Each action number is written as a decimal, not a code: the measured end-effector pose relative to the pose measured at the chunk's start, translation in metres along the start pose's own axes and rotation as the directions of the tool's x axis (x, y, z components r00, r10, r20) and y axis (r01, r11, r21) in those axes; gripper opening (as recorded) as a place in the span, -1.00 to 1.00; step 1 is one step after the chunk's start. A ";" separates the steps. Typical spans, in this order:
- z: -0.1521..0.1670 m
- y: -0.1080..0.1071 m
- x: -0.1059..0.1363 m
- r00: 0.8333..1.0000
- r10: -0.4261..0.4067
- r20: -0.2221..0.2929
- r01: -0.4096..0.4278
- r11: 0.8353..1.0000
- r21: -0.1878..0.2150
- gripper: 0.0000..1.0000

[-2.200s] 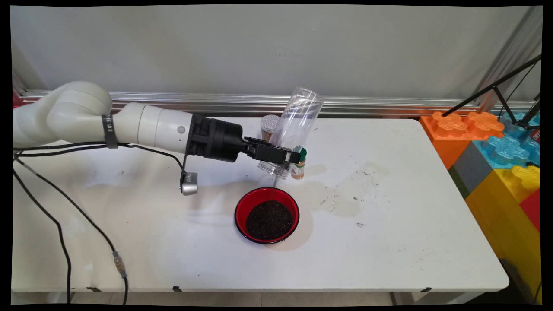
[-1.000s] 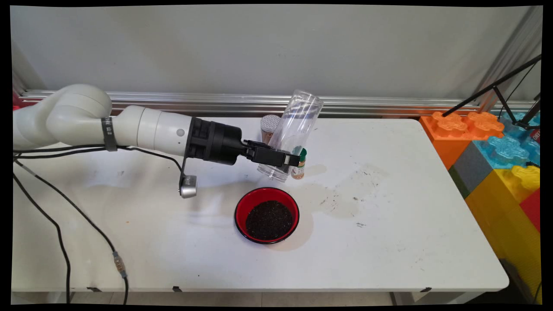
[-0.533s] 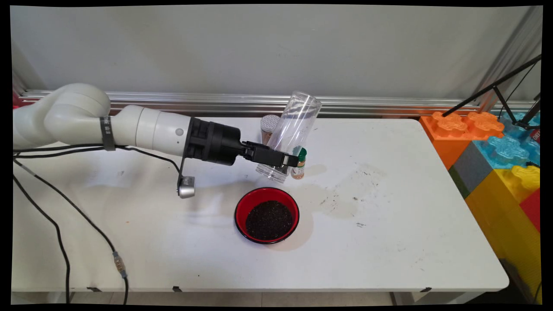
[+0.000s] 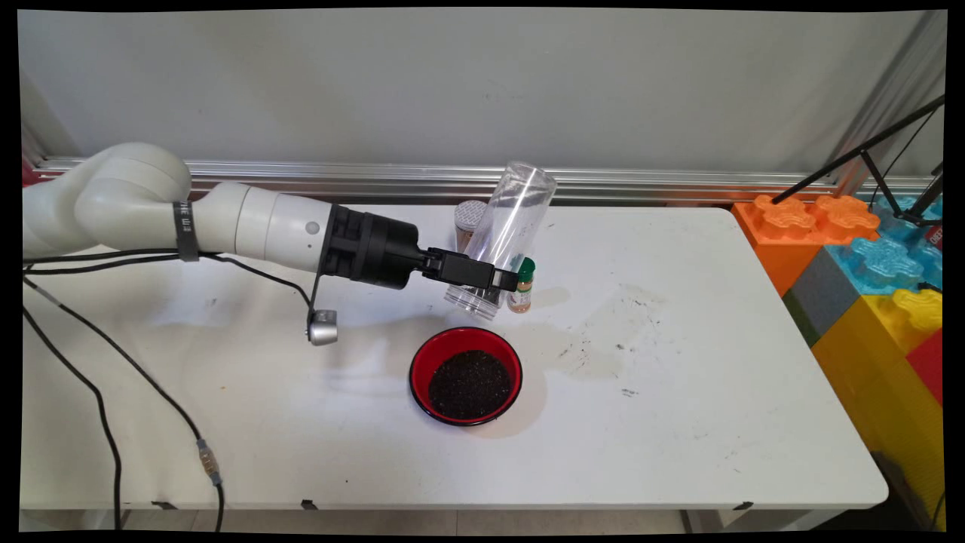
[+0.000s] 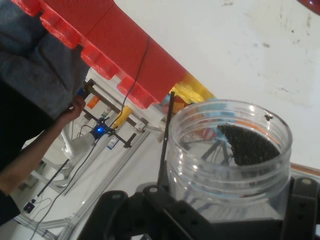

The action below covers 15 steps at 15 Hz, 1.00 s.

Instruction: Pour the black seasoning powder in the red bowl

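The clear plastic jar (image 4: 507, 234) hangs in the air above the desk (image 4: 678, 392), tilted with its open mouth low and towards the near side and its closed bottom up towards the wall. The gripper (image 4: 494, 279) grips it near the mouth, the fingers (image 4: 507, 280) closed on its sides. In the hand view a small patch of dark grains clings inside the jar near the rim; otherwise it looks almost empty. Just below and on the near side of the mouth stands a red bowl (image 4: 466, 375) holding a bed of dark grains, apart from the jar. Behind the jar stand a small spice bottle with a green cap (image 4: 522, 285) and a shaker with a grey perforated lid (image 4: 469, 219). Coloured toy blocks (image 4: 859, 256) are stacked at the desk's right end.
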 end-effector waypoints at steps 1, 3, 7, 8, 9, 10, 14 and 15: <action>0.000 0.000 0.000 1.000 -0.011 -0.002 0.011 1.000 -0.002 -1.00; -0.002 0.000 -0.001 0.999 -0.040 -0.004 0.040 0.999 -0.010 -1.00; -0.006 0.001 -0.005 0.993 -0.113 -0.013 0.113 0.993 -0.032 -1.00; -0.007 0.001 -0.006 0.991 -0.132 -0.016 0.132 0.991 -0.038 -1.00; -0.008 0.001 -0.008 0.988 -0.152 -0.018 0.151 0.987 -0.046 -1.00; -0.010 0.001 -0.009 0.985 -0.173 -0.021 0.171 0.984 -0.056 -1.00; -0.014 0.002 -0.013 0.967 -0.252 -0.032 0.248 0.964 -0.096 -1.00; -0.016 0.002 -0.015 0.959 -0.281 -0.034 0.276 0.955 -0.108 -1.00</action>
